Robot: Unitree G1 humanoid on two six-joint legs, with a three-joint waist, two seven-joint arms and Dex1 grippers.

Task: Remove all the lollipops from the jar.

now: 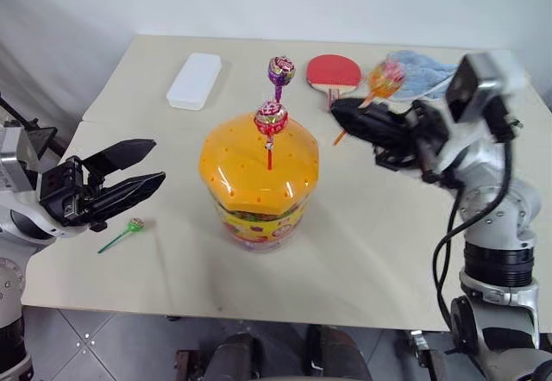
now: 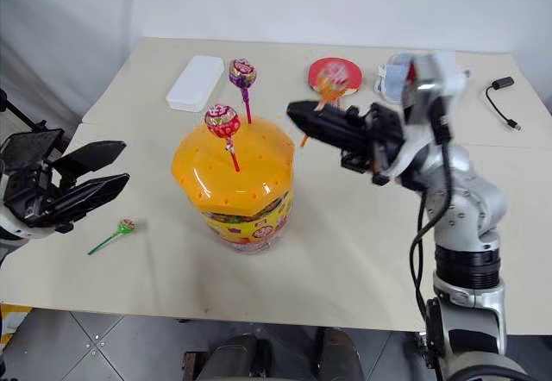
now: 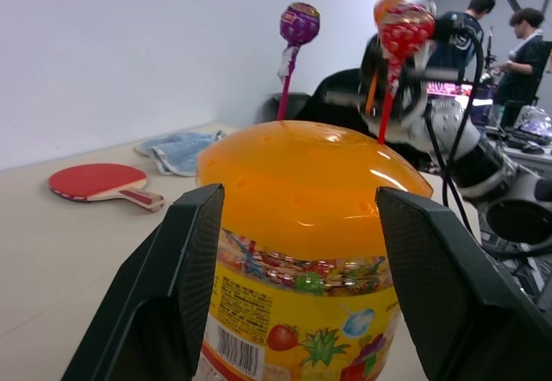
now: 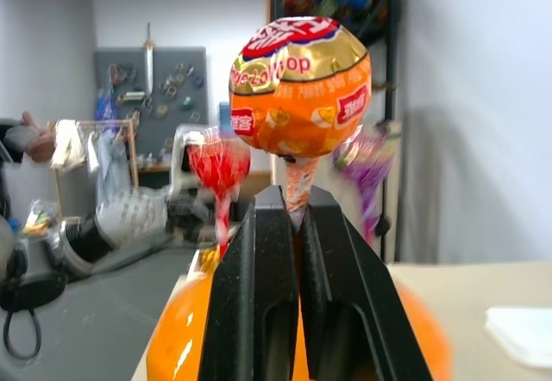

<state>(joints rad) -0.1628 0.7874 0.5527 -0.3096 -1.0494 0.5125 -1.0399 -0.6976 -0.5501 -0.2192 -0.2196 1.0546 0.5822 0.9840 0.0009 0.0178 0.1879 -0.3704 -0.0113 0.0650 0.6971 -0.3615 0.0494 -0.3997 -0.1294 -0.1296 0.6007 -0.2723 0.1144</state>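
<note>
Mid-surface, the jar stands squat, orange-domed, red lollipop and purple lollipop upright in its lid.
My right jaws are clamped on the orange lollipop's stick, lifted beside the jar; my wrist shows its wrapper print. My left jaws hang parted, holding nothing. The green lollipop lies near the front edge, bare surface around.

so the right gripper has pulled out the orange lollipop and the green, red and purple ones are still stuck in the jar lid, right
Not quite: the green lollipop is already out, lying on the table left of the jar, as the left eye view shows. The right gripper does pinch the orange lollipop, and the red lollipop and purple lollipop stand in the lid.
</note>
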